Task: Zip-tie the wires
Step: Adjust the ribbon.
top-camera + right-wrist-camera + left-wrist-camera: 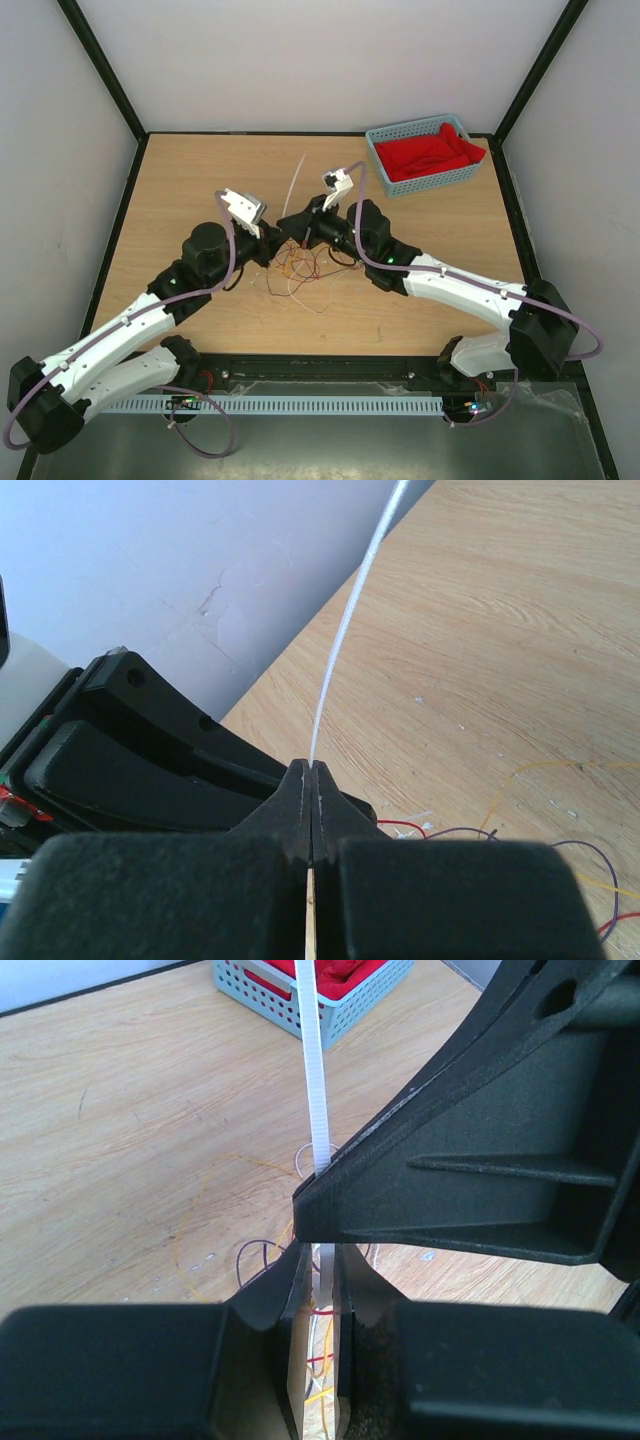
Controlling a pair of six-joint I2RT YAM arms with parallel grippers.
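The wires (300,270) are thin red, orange and dark strands curled loosely on the wooden table, just in front of both grippers. A white zip tie (293,190) rises from them and leans toward the back. My left gripper (283,240) and right gripper (305,225) meet tip to tip over the wires. In the left wrist view the left gripper (322,1270) has its jaws nearly together round the zip tie's lower part (315,1080), with wires (325,1360) below. In the right wrist view the right gripper (311,775) is shut on the strap (345,630); wires (540,835) lie to the right.
A blue basket (400,128) holding a red cloth (430,152) stands at the back right corner; it also shows in the left wrist view (290,1005). The right gripper's black body (480,1160) fills the right of the left wrist view. Walls enclose the table.
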